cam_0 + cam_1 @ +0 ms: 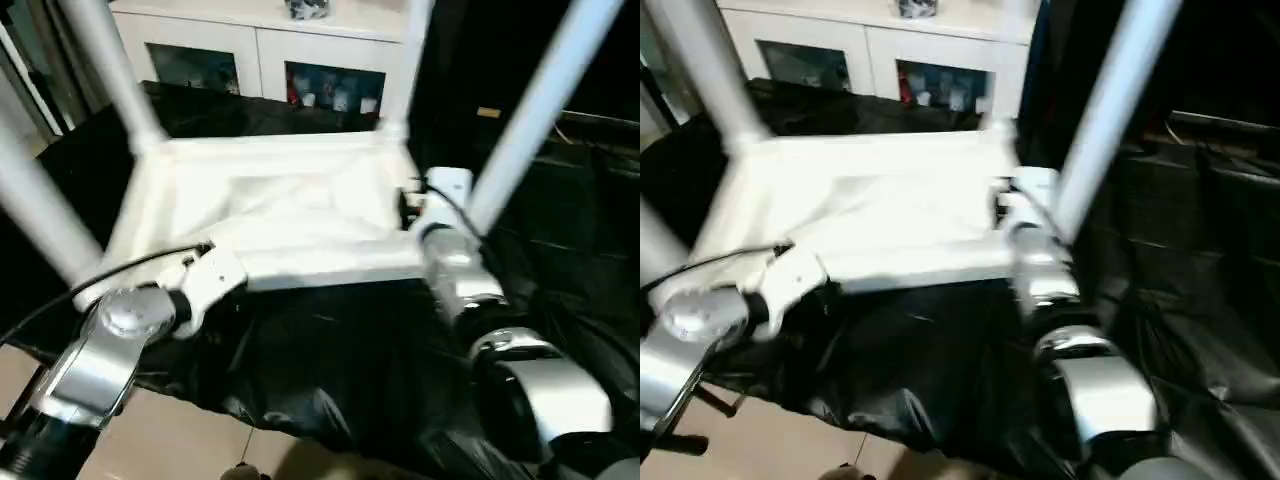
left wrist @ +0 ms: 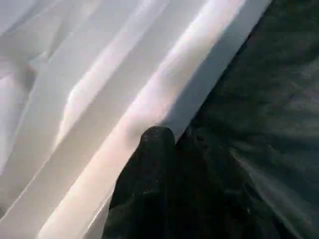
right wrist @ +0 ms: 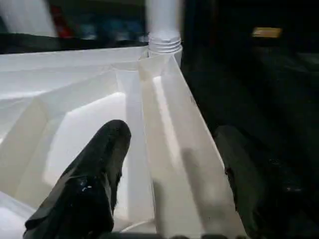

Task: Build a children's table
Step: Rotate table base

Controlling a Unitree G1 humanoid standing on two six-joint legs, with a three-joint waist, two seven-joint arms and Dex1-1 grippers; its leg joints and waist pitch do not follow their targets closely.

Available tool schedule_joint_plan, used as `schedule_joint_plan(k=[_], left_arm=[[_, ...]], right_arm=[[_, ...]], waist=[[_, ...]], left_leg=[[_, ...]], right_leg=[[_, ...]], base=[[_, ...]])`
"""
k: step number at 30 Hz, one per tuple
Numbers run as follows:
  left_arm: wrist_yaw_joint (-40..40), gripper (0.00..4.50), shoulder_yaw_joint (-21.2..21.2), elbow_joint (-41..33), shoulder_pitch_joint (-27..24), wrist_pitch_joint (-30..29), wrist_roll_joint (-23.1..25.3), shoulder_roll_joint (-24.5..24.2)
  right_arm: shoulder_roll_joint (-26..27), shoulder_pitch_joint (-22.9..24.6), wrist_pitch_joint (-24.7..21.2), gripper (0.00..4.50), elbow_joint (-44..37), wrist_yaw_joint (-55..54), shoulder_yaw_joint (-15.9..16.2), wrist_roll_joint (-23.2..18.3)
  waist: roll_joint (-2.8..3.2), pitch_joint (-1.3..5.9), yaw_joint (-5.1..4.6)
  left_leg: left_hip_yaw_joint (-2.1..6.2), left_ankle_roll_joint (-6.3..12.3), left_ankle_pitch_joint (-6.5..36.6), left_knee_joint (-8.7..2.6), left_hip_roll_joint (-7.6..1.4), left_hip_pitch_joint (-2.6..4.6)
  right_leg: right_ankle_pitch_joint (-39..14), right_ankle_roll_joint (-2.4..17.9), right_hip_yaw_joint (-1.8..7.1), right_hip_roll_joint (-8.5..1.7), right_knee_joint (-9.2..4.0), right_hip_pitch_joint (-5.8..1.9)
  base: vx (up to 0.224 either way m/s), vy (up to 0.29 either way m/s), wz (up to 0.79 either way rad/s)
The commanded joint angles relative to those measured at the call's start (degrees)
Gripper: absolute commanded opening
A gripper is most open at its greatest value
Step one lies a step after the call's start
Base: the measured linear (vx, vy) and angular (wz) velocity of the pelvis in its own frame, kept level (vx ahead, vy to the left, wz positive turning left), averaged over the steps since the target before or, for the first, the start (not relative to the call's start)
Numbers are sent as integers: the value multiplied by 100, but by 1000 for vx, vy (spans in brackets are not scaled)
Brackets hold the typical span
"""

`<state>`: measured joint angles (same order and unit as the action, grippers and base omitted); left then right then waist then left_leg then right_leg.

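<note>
Both grippers meet the upturned tabletop (image 1: 280, 215): right (image 3: 167, 164) straddles its rim (apart), left (image 2: 149, 164) unclear.

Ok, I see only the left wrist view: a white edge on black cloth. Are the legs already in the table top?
Observer: Yes, four legs stand up from the corners of the upside-down table top.
Operator: And where is the right gripper?
Observer: The right gripper is open and straddles the top's right rim, one finger inside, one outside.
Operator: What is behind the top?
Observer: A white cabinet with glass doors.
</note>
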<state>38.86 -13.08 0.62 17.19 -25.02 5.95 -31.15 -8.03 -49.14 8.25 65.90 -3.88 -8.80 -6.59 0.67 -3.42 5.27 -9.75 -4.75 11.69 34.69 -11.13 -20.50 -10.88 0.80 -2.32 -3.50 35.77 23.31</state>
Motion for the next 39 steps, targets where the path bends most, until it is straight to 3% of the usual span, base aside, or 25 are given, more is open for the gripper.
schedule_joint_plan(k=[1, 2, 5, 7, 8, 9, 10, 12, 15, 16, 18, 20, 21, 22, 23, 24, 26, 27, 28, 29, 30, 31, 32, 33, 39], left_arm=[[-232, 94, -62, 298, 217, 166, 149, 82], [-301, 94, -110, 469, 333, 248, 176, 196], [-417, 94, -183, 700, 478, 388, 218, 344], [-507, 94, -194, 787, 519, 466, 222, 445], [-568, 94, -183, 798, 510, 508, 213, 502], [-696, 94, -110, 783, 434, 535, 179, 608], [-842, 94, -27, 743, 324, 519, 159, 686], [-973, 94, 58, 722, 207, 584, 136, 752], [-1404, 94, 382, 668, -169, 1029, -12, 975], [-1404, 94, 382, 668, -169, 1029, -12, 975], [-1918, 94, 821, 477, -614, 1500, -197, 1251], [-1918, 94, 821, 477, -614, 1500, -197, 1251], [-2335, 94, 1178, 78, -1039, 1439, -339, 1558], [-2335, 94, 1178, 78, -1039, 1439, -339, 1558], [-2488, 94, 1287, -101, -1202, 1427, -388, 1690], [-2672, 94, 1371, -322, -1417, 1435, -394, 1826], [-2862, 94, 1429, -517, -1650, 1528, -371, 1936], [-3032, 94, 1513, -642, -1831, 1618, -378, 2049], [-3150, 94, 1574, -708, -1951, 1709, -387, 2133], [-3279, 94, 1645, -790, -2083, 1767, -387, 2223], [-3360, 94, 1690, -845, -2167, 1797, -383, 2280], [-3524, 94, 1744, -934, -2270, 1765, -345, 2376], [-3679, 94, 1785, -1010, -2346, 1736, -295, 2460], [-3901, 94, 1857, -1123, -2437, 1708, -268, 2636], [-4187, 140, 1962, -1280, -2514, 1677, -240, 2833]], right_arm=[[-291, 110, 81, 313, 45, -125, -199, -8], [-414, 150, 92, 313, 34, -124, -217, -4], [-587, 199, 128, 313, 41, -124, -245, -1], [-706, 231, 162, 313, 55, -91, -283, -5], [-778, 256, 195, 313, 53, -66, -302, -1], [-872, 314, 280, 313, 5, 73, -291, 17], [-921, 380, 378, 313, -70, 246, -241, 51], [-934, 457, 477, 313, -171, 425, -180, 84], [-846, 771, 629, 313, -650, 1017, 1, 64], [-846, 771, 629, 313, -650, 1017, 1, 64], [-731, 1294, 594, 313, -1496, 1669, 274, -36], [-731, 1294, 594, 313, -1496, 1669, 274, -36], [-681, 1845, 386, 313, -2356, 2019, 522, -139], [-681, 1845, 386, 313, -2356, 2019, 522, -139], [-675, 2047, 297, 313, -2666, 2052, 599, -159], [-686, 2310, 126, 313, -3086, 2106, 671, -172], [-711, 2600, -121, 313, -3574, 2213, 741, -224], [-754, 2824, -412, 313, -3946, 2239, 784, -258], [-779, 2988, -642, 313, -4234, 2262, 799, -273], [-817, 3163, -868, 313, -4519, 2268, 812, -292], [-842, 3274, -1006, 313, -4698, 2272, 822, -305], [-881, 3434, -1218, 313, -4947, 2295, 826, -353], [-911, 3567, -1398, 313, -5149, 2284, 825, -380], [-935, 3745, -1627, 313, -5410, 2255, 790, -458], [-978, 4174, -2305, 369, -6199, 2347, 789, -754]], waist=[[98, 437, -64], [143, 449, -62], [99, 450, -78], [164, 445, -99], [138, 458, -94], [224, 458, -94], [174, 458, -102], [169, 458, -101], [231, 450, -147], [231, 469, -151], [245, 467, -189], [251, 456, -199], [258, 453, -210], [247, 445, -212], [238, 398, -216], [241, 416, -216], [240, 390, -205], [205, 384, -211], [223, 367, -204], [196, 358, -210], [219, 360, -193], [171, 357, -200], [187, 363, -194], [157, 355, -191], [169, 344, -185]], left_leg=[[-24, -117, 821, -374, -68, 42], [-4, -102, 730, -363, -65, 15], [-8, -56, 682, -352, -51, -6], [-15, -45, 836, -340, -56, 21], [-10, -36, 811, -335, -56, 4], [7, -20, 790, -331, -51, -13], [-6, 38, 798, -319, -54, -14], [-5, 150, 726, -314, -48, -55], [3, 328, 683, -292, -64, -107], [6, 348, 632, -291, -67, -99], [7, 464, 632, -294, -83, -94], [14, 477, 719, -306, -105, -104], [12, 470, 831, -319, -103, -71], [3, 469, 850, -310, -106, -84], [17, 456, 1013, -360, -135, -100], [13, 434, 1132, -355, -128, -67], [25, 400, 1221, -382, -142, -82], [28, 397, 1242, -389, -137, -86], [28, 382, 1335, -408, -140, -78], [26, 371, 1360, -406, -129, -76], [40, 338, 1355, -424, -150, -76], [32, 334, 1417, -431, -136, -78], [37, 324, 1411, -430, -136, -76], [41, 324, 1352, -437, -140, -98], [52, 321, 1366, -443, -125, -96]], right_leg=[[-83, 1271, 210, -283, -291, -298], [14, 1280, 205, -298, -268, -319], [63, 1294, 196, -293, -284, -337], [-19, 1323, 183, -282, -325, -321], [20, 1343, 189, -291, -302, -347], [15, 1361, 177, -296, -298, -351], [22, 1397, 179, -293, -317, -355], [-104, 1399, 166, -298, -330, -366], [-270, 1376, 149, -311, -381, -379], [-238, 1377, 146, -311, -368, -380], [-310, 1415, 128, -296, -384, -348], [-423, 1382, 125, -306, -398, -353], [-664, 1372, 121, -292, -422, -315], [-607, 1368, 135, -283, -413, -346], [-896, 1273, 121, -291, -463, -317], [-1201, 1195, 127, -299, -494, -297], [-1437, 1051, 140, -294, -526, -288], [-1515, 946, 147, -274, -540, -289], [-1714, 869, 148, -282, -572, -254], [-1788, 818, 148, -262, -588, -255], [-1783, 756, 157, -269, -587, -257], [-1888, 699, 151, -267, -612, -243], [-1889, 678, 155, -269, -599, -249], [-1888, 604, 160, -278, -610, -257], [-2005, 409, 168, -271, -659, -231]], base=[[0, 0, 0], [0, 0, 0], [0, 0, 0], [0, 0, 0], [0, 0, 0], [0, 0, 0], [0, 0, 0], [0, 0, 0], [0, 0, 0], [0, 0, 0], [0, 0, 0], [0, 0, 0], [0, 0, 0], [0, 0, 0], [0, 0, 0], [0, 0, 0], [0, 0, 0], [0, 0, 0], [0, 0, 0], [0, 0, 0], [0, 0, 0], [0, 0, 0], [0, 0, 0], [0, 0, 0], [0, 0, 0]])
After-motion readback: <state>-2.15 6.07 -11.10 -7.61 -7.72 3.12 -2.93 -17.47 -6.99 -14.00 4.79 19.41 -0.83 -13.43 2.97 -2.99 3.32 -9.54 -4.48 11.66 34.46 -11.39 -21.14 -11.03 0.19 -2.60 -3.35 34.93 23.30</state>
